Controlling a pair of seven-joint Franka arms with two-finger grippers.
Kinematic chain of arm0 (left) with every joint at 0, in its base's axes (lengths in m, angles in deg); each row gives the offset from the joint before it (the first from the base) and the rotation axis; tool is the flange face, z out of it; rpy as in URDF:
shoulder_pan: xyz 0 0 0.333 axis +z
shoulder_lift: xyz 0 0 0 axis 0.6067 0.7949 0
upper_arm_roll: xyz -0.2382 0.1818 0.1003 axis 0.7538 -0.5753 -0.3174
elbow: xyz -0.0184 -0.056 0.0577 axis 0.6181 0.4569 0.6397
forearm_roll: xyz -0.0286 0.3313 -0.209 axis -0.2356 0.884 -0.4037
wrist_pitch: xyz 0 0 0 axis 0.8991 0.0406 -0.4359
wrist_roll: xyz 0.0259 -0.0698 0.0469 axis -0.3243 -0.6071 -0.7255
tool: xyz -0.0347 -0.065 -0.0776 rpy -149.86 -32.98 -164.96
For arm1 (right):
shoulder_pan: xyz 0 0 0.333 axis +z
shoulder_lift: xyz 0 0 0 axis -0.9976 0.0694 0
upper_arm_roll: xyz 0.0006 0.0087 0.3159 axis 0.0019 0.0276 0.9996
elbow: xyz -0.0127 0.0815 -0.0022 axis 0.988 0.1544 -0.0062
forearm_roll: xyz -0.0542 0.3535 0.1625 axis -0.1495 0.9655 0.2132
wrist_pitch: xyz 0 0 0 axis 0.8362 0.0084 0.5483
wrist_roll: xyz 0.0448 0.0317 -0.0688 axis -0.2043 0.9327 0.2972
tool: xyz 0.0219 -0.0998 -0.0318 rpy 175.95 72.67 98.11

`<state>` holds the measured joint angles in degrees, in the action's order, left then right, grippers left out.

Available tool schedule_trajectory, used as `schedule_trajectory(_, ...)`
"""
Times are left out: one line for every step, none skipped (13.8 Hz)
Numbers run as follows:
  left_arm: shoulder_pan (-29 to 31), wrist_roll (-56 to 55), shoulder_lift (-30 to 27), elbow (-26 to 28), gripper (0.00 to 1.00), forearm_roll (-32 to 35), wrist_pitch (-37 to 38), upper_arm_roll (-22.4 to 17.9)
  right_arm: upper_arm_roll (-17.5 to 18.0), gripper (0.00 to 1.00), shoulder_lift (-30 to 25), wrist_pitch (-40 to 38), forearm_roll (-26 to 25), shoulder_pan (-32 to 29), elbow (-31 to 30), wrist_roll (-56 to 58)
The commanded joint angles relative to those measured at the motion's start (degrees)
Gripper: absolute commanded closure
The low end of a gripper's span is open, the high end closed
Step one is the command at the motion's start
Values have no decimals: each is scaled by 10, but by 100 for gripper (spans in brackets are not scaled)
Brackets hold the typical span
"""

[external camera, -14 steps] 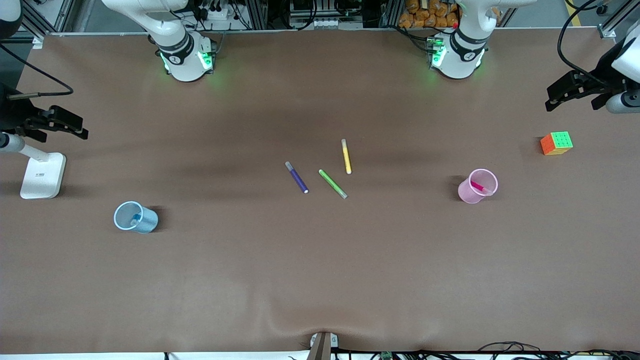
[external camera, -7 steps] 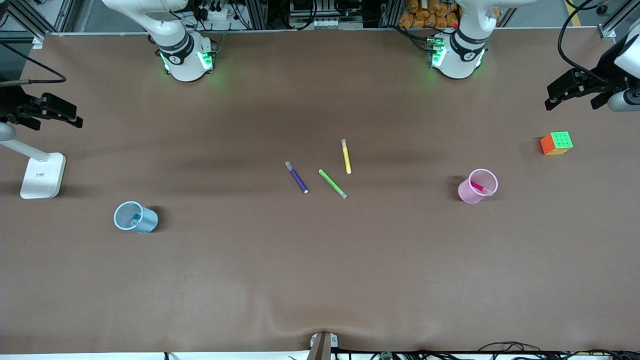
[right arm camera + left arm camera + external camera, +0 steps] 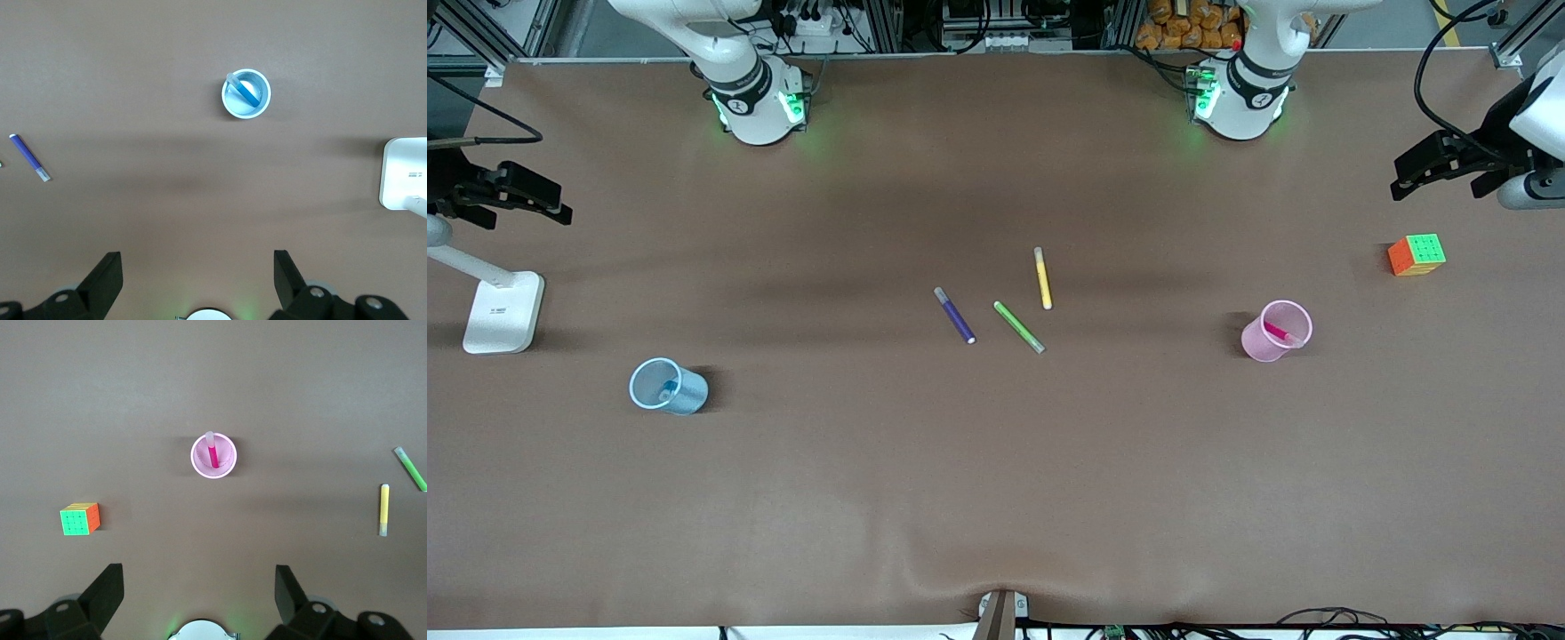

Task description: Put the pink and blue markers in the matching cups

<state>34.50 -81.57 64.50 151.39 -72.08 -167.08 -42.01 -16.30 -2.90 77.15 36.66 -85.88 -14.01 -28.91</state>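
Front view, item by item as I read it from my station.

Pink marker [image 3: 1277, 332]: standing tilted inside the pink cup [image 3: 1265, 345], toward the left arm's end of the desk [image 3: 996, 498]. Bright magenta barrel, pale cap end leaning on the rim; the left wrist view shows it as a short slanted stroke in the round see-through cup.

Blue marker [image 3: 668, 389]: inside the blue cup [image 3: 685, 394], toward the right arm's end. Medium blue barrel, pale cap at the rim, lying slantwise across the cup.

Left hand [image 3: 1440, 166]: up over the desk's edge at its own end, fingers spread wide, holding nothing. The pink cup lies well apart from it, nearer the camera and toward the desk's middle.

Right hand [image 3: 511, 196]: over the edge at its end, just as wide open and empty; the blue cup lies well apart, nearer the camera.

Judgement: both markers sit in matching cups, so I see no further reach called for; each arm waits.

Also present: purple marker [image 3: 954, 316], green marker [image 3: 1018, 326], yellow marker [image 3: 1042, 277], puzzle cube [image 3: 1416, 254], white stand [image 3: 503, 311].
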Motion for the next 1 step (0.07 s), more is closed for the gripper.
schedule_trajectory(2, -5, 5, -17, 0, 1, 16, 2, 13, 0, -11, -3, -11, -9, 1, -3)
